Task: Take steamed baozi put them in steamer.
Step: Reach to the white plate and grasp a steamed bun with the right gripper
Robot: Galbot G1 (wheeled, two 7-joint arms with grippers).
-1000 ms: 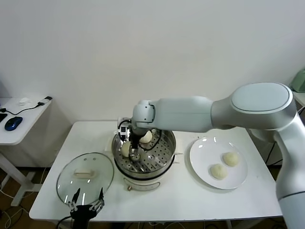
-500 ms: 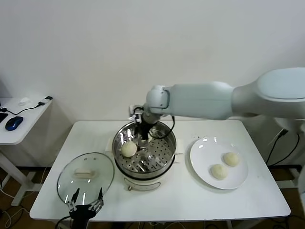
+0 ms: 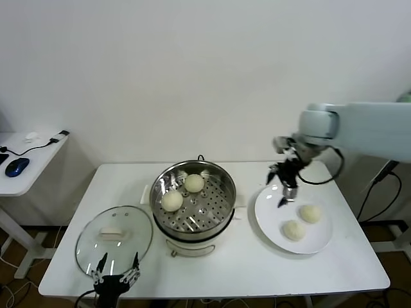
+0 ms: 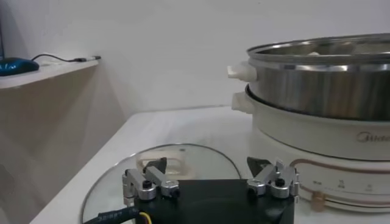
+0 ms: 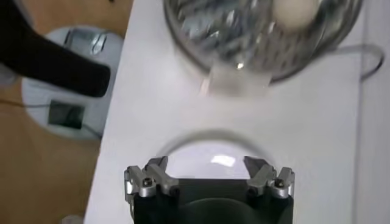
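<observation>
head view | white table (image 3: 212, 269), plain white wall (image 3: 192, 70), side desk (image 3: 29, 160) | both jaws wide, empty

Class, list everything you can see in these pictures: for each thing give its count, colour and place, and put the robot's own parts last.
steamed baozi: four, cream-white; two in the steamer, two on the plate
steamer: one, shiny steel on white base, table centre
plate: one, white, right of steamer
glass lid: one, clear, left of steamer
table: one, white
side desk: one, white, far left, holding a blue mouse
right gripper: open, above plate's left edge
left gripper: open, at table's near edge by the lid
</observation>
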